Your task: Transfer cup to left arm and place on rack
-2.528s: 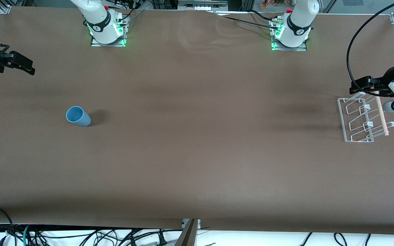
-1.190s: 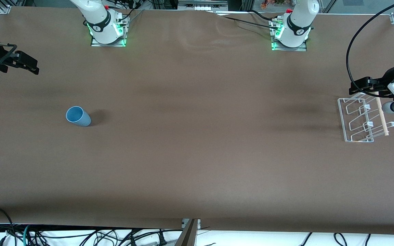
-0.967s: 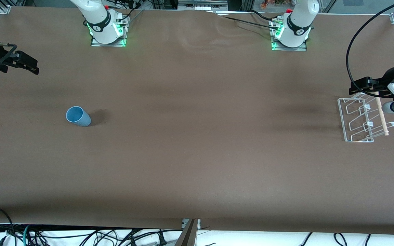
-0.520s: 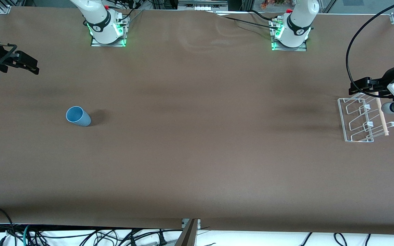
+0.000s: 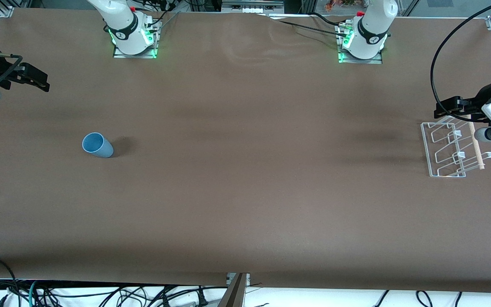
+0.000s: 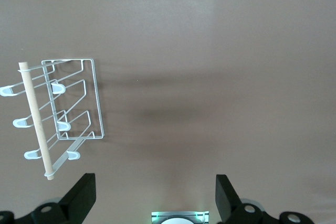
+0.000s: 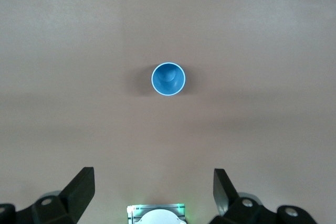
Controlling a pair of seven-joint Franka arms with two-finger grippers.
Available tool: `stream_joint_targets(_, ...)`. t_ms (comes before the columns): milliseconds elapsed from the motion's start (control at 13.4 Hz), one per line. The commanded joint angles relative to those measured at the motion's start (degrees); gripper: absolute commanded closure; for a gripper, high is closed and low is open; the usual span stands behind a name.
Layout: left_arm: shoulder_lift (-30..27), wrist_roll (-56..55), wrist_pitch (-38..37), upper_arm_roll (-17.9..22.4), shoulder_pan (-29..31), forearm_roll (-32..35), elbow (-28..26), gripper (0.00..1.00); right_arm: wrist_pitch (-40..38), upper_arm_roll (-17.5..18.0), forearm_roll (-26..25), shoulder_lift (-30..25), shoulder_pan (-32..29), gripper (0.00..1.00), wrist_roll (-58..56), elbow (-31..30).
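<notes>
**Cup upright on the table, both grippers wide and empty**

The brown table (image 5: 245,192) carries the white wire rack (image 5: 446,149) at the left arm's end. The left gripper (image 5: 450,108) hangs above the rack's edge, fingers wide apart (nothing between them). The right gripper (image 5: 36,81) waits high, fingers equally wide. The light-blue cup (image 5: 97,145) stands at the right arm's end, mouth up.

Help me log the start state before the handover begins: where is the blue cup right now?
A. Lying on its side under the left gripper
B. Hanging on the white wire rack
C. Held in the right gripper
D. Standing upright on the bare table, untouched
D: the cup stands mouth-up on the table, with the right gripper open above it and holding nothing.
</notes>
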Motion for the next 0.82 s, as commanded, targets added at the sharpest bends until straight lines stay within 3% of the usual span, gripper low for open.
stream_joint_targets(0,0.5,-0.6,0.1,-0.3,-0.2,0.5,1.2,0.00,-0.5,0.1,-0.9,0.2,0.2,0.00,0.1,0.0)
stream_joint_targets(743,0.5,-1.3,0.6,-0.3,0.3,-2.9,1.2,0.00,-0.5,0.0,-0.9,2.6,0.0,0.00,-0.1,-0.8)
